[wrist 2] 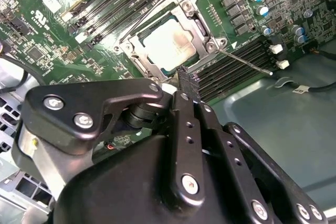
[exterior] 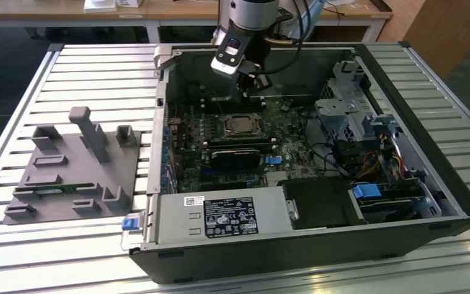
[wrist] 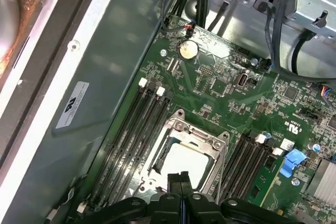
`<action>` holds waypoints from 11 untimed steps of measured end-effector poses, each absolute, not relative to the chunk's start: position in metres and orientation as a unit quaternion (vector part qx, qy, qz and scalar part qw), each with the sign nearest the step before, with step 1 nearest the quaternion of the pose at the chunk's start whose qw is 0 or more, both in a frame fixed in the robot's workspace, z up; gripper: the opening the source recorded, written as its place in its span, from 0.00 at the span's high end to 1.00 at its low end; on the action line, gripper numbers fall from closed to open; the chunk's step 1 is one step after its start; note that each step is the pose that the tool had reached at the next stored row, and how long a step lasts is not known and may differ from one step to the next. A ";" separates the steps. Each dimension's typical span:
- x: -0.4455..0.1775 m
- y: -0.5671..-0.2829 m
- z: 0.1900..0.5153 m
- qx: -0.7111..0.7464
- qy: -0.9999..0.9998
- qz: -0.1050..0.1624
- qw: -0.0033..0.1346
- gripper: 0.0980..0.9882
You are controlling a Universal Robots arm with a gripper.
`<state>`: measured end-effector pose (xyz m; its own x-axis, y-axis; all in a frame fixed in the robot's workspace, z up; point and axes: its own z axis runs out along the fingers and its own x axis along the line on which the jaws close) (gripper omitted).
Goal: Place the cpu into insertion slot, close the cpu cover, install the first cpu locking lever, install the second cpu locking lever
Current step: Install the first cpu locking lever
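Our tool, pinched shut and empty, hovers just above the cpu cover, and we judge the loose locking lever beside it wants slow, steady pressure.

place: robotics lab, test bench setup
bench: slatted aluminium table
workpiece: open desktop PC case lying on its side, motherboard exposed
fixture: grey parts holder beside the case
arm: robot arm over the case
background: wooden desks
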<state>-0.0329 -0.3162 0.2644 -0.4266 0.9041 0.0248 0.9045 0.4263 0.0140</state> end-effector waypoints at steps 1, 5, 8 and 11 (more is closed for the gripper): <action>-0.033 -0.316 0.264 -0.534 -0.845 -0.013 0.007 0.99; -0.033 -0.316 0.264 -0.525 -0.851 -0.012 0.007 0.99; -0.033 -0.316 0.264 -0.516 -0.856 -0.012 0.007 0.99; -0.033 -0.316 0.264 -0.501 -0.866 -0.012 0.007 0.99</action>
